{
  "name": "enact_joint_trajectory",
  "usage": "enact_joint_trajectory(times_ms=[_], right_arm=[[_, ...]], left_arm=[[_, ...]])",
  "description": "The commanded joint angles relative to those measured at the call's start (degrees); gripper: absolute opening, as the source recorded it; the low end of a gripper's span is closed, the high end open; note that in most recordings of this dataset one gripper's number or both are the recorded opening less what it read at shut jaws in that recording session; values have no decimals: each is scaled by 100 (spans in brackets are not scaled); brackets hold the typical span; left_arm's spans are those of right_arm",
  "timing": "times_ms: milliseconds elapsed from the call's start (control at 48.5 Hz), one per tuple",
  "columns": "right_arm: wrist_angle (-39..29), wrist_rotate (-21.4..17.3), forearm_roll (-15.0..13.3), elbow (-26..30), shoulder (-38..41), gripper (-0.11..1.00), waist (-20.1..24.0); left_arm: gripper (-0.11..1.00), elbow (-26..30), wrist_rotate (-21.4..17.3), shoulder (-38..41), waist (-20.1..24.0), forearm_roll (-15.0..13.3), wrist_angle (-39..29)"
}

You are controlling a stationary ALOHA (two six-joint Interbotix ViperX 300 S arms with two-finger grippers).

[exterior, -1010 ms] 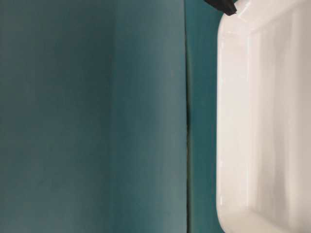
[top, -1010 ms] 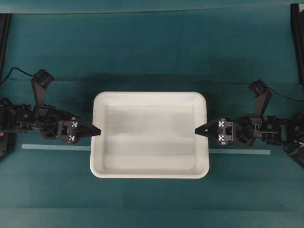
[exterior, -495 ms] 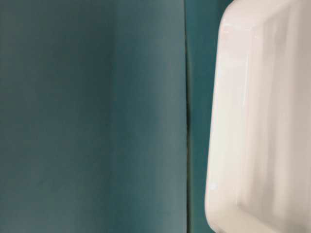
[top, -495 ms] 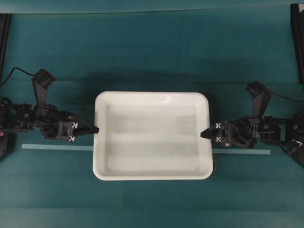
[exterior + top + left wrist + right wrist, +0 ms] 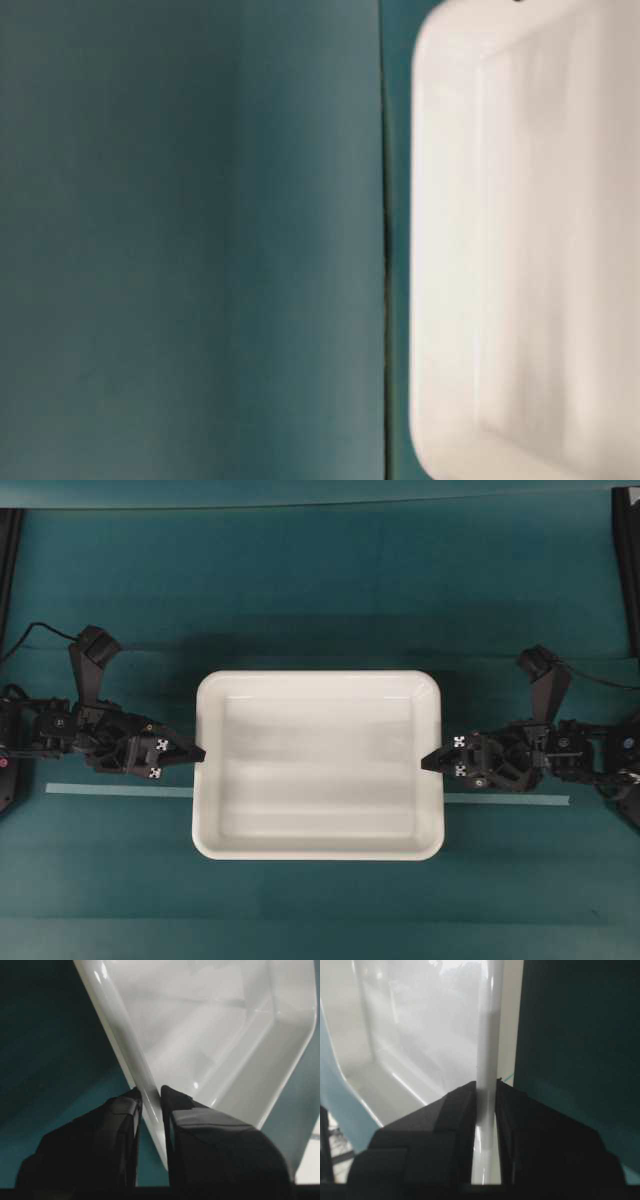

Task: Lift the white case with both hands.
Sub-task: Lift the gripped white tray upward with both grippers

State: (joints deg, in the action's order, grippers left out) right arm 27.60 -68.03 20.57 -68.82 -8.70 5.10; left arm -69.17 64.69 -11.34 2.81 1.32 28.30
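Tape strip (image 5: 120,790) under white case (image 5: 318,765)

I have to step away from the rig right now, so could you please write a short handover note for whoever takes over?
Left gripper: shut on the white case, pinching the rim of its short side; the left wrist view shows the rim between both fingers.
Right gripper: shut on the opposite short rim in the same way, as the right wrist view shows.
The case sits level between the two arms, over the pale tape strip on the teal table.
Done: both grips are on.
Whether the case is off the table cannot be told for sure from these views.
Left: raise both arms evenly, keeping the case level.
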Motion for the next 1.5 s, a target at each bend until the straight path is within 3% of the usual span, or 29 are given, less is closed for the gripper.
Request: enact_joint_trajectory(times_ms=[0, 454, 618, 886, 1484], right_arm=[[-237, 18, -9, 264, -281, 12, 0], [-2470, 88, -44, 826, -2162, 12, -272], [-3076, 88, -53, 1028, -2760, 12, -396], [-3973, 62, -53, 1397, -3305, 12, -527], [-4852, -141, -18, 2417, -3630, 12, -571]], left_arm=[[11, 369, 44, -202, -35, 35, -141], [10, 1143, 492, -1784, -290, 26, -2241], [10, 1160, 870, -2136, -360, 35, -2364], [10, 1547, 932, -2312, -466, 26, -2566], [10, 2602, 1257, -2654, -519, 26, -3357]])
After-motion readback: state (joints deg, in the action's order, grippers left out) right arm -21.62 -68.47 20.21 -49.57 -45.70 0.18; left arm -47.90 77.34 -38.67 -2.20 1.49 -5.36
